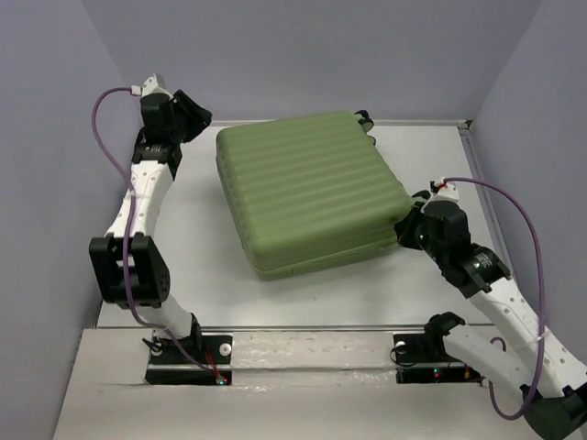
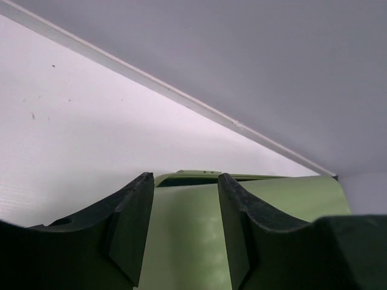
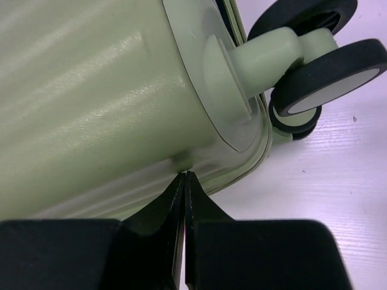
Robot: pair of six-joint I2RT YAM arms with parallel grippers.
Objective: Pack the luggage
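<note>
No legible text, label, brand mark, number or sign in any of the three views.
</note>
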